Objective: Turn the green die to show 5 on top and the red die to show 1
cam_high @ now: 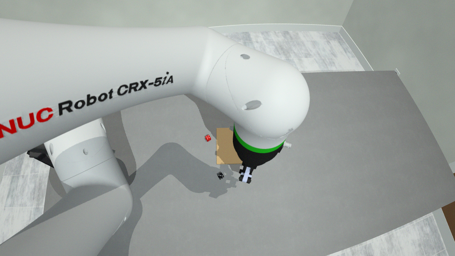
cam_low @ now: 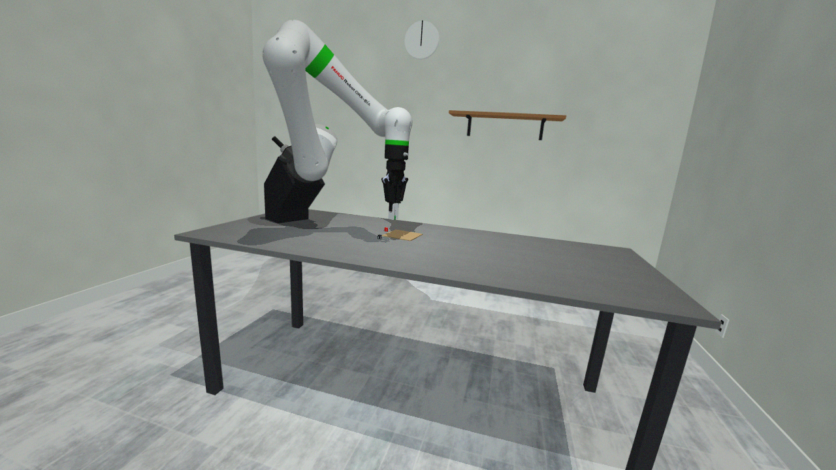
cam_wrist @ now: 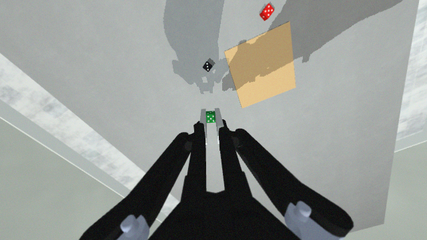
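My gripper (cam_wrist: 210,115) is shut on the green die (cam_wrist: 210,117) and holds it well above the table, off the near side of the tan mat (cam_wrist: 261,65). The gripper also shows in the top view (cam_high: 245,175) and in the exterior view (cam_low: 395,213). The red die (cam_wrist: 267,11) lies on the table just past the mat's far corner; it also shows in the top view (cam_high: 207,137). The black die (cam_wrist: 207,66) lies on the table left of the mat, three pips up; it also shows in the top view (cam_high: 220,175). No die is on the mat (cam_high: 226,146).
The arm's wrist (cam_high: 257,95) hangs over the mat and hides part of it in the top view. The robot base (cam_low: 286,196) stands at the table's far left corner. The table edge runs below the gripper in the wrist view.
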{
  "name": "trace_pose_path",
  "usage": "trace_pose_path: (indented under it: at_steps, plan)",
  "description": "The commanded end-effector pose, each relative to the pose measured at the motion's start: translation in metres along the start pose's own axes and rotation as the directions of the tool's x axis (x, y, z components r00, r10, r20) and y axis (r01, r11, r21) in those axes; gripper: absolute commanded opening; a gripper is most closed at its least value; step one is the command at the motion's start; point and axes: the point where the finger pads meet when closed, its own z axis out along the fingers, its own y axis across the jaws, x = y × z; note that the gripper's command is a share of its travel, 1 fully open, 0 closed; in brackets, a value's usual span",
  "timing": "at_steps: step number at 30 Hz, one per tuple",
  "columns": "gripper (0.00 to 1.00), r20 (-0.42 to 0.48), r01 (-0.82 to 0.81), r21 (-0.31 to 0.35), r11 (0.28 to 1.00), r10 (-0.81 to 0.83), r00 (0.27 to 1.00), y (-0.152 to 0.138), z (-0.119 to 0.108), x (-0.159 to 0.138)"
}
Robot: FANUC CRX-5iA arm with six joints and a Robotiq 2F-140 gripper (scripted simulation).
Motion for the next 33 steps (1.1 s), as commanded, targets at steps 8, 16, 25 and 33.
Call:
trace_pose_path:
  at_steps: [8, 16, 25, 33]
  plan:
    - [0.07, -0.014, 0.242, -0.001, 0.97, -0.242, 0.97, 0.063, 0.002, 0.016]
    - [0.07, -0.005, 0.465, -0.001, 0.885, -0.465, 0.885, 0.125, -0.003, 0.038]
    - [0.07, 0.001, 0.512, 0.0, 0.859, -0.512, 0.859, 0.139, -0.005, 0.044]
    - [0.07, 0.001, 0.512, 0.0, 0.859, -0.512, 0.859, 0.139, -0.005, 0.044]
